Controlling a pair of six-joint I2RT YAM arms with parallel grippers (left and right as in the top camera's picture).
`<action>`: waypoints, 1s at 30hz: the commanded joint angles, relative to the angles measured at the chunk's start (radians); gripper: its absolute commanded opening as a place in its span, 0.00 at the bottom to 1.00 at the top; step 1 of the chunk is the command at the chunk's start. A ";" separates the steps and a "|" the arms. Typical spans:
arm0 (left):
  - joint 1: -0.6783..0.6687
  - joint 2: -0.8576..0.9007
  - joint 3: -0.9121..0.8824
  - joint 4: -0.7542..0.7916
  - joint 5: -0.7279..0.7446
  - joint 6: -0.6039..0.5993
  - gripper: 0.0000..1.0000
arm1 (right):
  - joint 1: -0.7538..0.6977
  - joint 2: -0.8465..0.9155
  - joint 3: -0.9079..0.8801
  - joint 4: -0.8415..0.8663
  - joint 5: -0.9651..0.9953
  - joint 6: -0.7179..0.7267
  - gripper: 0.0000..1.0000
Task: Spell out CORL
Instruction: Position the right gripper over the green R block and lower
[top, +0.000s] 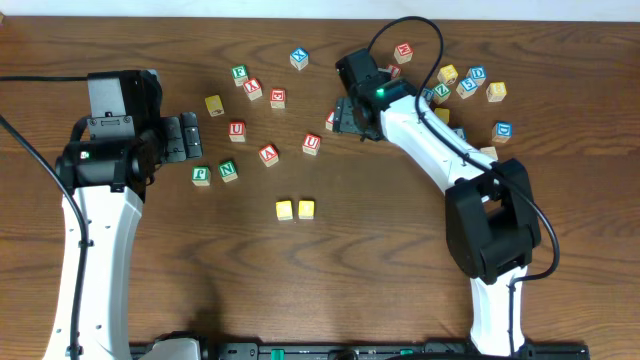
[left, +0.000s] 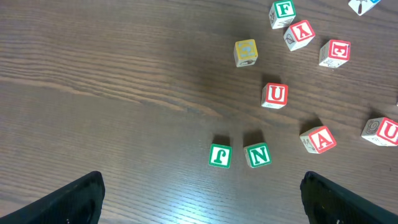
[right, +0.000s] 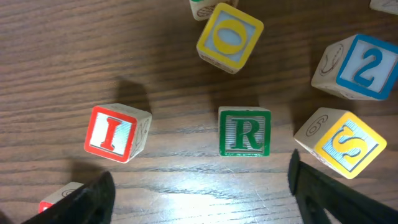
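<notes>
A green R block (right: 244, 131) lies on the wood just ahead of my open right gripper (right: 202, 199), between its finger lines. A yellow O block (right: 229, 37) sits beyond it. A red I block (right: 117, 133) is to the left, and a yellow S block (right: 344, 142) and a blue 2 block (right: 360, 65) are to the right. In the overhead view the right gripper (top: 350, 115) hovers over this cluster and hides the R. Two yellow blocks (top: 285, 210) (top: 306, 209) sit side by side at mid-table. My left gripper (top: 185, 137) (left: 205, 202) is open and empty.
Loose blocks lie before the left gripper: a green N (left: 257, 155), a green block (left: 220, 155), a red U (left: 275, 94), a red A (left: 319, 139) and a yellow block (left: 245, 52). More blocks are scattered at the back right (top: 477, 73).
</notes>
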 joint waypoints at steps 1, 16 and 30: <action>0.003 0.006 0.004 0.001 0.006 0.006 0.99 | -0.043 0.023 0.002 -0.014 -0.083 0.000 0.82; 0.003 0.006 0.004 0.001 0.006 0.006 0.99 | -0.055 0.060 0.042 -0.056 -0.081 -0.027 0.78; 0.003 0.006 0.004 0.001 0.006 0.006 0.99 | -0.056 0.089 0.093 -0.009 -0.028 -0.061 0.74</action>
